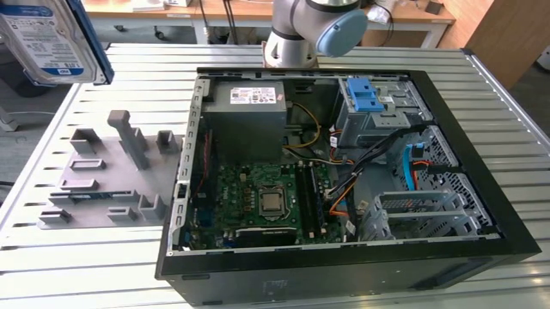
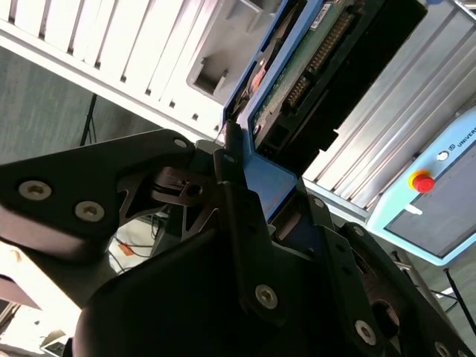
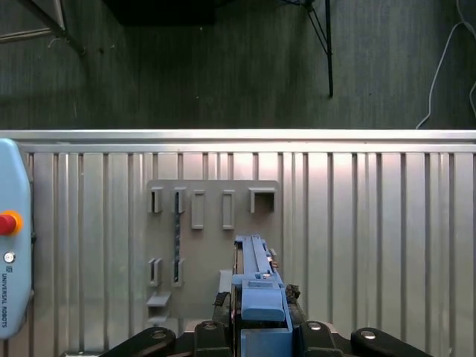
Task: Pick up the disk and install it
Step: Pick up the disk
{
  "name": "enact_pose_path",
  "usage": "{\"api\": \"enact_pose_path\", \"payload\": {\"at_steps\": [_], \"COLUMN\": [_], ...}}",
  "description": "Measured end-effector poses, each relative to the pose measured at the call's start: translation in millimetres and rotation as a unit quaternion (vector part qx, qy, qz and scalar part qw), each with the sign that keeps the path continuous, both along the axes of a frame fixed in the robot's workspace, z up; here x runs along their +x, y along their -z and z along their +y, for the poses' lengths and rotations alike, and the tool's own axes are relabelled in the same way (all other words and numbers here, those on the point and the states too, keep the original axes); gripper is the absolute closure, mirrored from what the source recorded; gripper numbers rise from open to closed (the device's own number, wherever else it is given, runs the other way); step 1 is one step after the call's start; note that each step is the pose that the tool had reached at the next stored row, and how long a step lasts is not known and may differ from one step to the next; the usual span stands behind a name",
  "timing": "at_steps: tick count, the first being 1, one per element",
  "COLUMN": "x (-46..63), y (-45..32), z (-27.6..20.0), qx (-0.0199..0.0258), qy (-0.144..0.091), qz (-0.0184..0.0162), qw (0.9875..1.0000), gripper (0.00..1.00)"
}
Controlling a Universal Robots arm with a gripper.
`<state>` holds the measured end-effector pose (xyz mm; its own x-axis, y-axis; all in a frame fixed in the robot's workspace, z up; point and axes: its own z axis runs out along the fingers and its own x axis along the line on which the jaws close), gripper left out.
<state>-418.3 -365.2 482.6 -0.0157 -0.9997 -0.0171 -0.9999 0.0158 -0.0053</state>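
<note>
Silver with blue rails, the disk (image 1: 45, 40) sits high at the exterior view's upper left, clamped in the gripper (image 2: 256, 167), over the grey holder plate (image 1: 94, 187) beside the open computer case (image 1: 344, 261).

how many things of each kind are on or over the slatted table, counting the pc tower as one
hard drive, clamped in the pincer and held off the table: 1
grey slotted holder plate: 1
open pc tower: 1
total: 3
</note>
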Motion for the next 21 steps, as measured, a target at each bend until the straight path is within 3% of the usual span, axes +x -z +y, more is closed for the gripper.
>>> {"api": "enact_pose_path", "payload": {"at_steps": [21], "x": [26.4], "y": [0.0], "z": [-7.7], "qx": [0.0], "qy": [0.0], "qz": [0.0001], "qw": [1.0], "gripper": [0.64]}}
